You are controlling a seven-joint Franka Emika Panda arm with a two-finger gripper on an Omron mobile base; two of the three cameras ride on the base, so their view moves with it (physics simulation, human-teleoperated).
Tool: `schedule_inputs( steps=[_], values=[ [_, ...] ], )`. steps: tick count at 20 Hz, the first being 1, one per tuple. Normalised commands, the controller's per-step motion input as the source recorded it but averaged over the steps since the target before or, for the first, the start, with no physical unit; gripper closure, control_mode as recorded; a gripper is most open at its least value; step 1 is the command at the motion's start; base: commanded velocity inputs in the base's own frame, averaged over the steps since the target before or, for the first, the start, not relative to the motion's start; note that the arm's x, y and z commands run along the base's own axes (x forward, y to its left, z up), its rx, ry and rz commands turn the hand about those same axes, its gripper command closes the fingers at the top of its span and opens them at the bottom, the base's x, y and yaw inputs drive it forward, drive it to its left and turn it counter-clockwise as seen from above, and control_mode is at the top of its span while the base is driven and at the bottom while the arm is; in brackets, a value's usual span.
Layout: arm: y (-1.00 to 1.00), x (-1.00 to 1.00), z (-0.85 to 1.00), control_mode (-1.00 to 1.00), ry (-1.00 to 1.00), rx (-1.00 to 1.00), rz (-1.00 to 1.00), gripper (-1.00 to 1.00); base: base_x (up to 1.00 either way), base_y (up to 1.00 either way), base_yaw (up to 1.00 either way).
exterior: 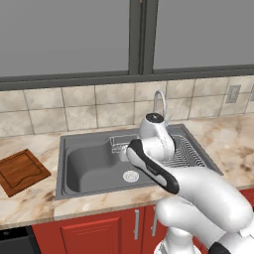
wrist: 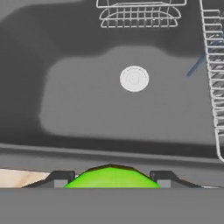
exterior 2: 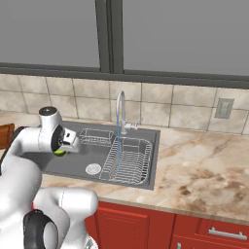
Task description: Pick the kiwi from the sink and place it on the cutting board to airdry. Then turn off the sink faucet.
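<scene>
Holding: the tool (wrist: 111,178) has its two dark fingertips (wrist: 61,178) closed against either side of the small bright green rounded kiwi (wrist: 111,179), which bulges up between them in the hand view.
Kiwi position: lifted above the large dark grey rectangular metal sink (exterior: 87,166), over its front left part; in the right base view the kiwi (exterior 2: 60,152) shows as a green sliver under the tool (exterior 2: 67,141).
Sink contents: a round silver drain (wrist: 134,78) sits on the basin floor; a small wire basket (wrist: 140,13) hangs at the sink's back wall, and a wire dish rack (exterior 2: 127,160) fills the sink's right part.
Faucet: the tall slim silver gooseneck sink faucet (exterior 2: 121,113) stands behind the sink at its back rim, with a small lever (exterior 2: 136,125) on its right side; a thin blue stream of water (exterior 2: 118,146) falls from the spout into the dish rack.
Cutting board: the square reddish-brown wooden cutting board (exterior: 21,171) lies flat on the marbled beige bench (exterior: 225,144), left of the sink and apart from its rim.
Arm: the white arm (exterior: 198,196) reaches forward over the sink's front edge.
</scene>
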Motion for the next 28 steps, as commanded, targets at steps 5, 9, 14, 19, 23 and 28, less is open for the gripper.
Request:
schedule_inputs(
  steps=[5,9,14,19,23,28],
  values=[
    [0.0,-0.64,0.54,-1.0,0.0,0.0,0.0,1.0,0.0,0.0,0.0],
    [0.0,-0.62,0.52,-1.0,0.0,0.0,0.0,1.0,0.0,0.0,0.0],
    [0.0,-0.48,0.5,-1.0,0.0,0.0,0.0,1.0,0.0,0.0,0.0],
    [0.0,-0.46,0.47,-1.0,0.0,0.0,0.0,1.0,0.0,0.0,0.0],
    [0.0,-0.43,0.41,-1.0,0.0,0.0,0.0,1.0,0.0,0.0,0.0],
    [0.0,-0.48,0.22,-1.0,-0.04,0.0,0.0,1.0,0.0,0.0,0.0]
  ],
)
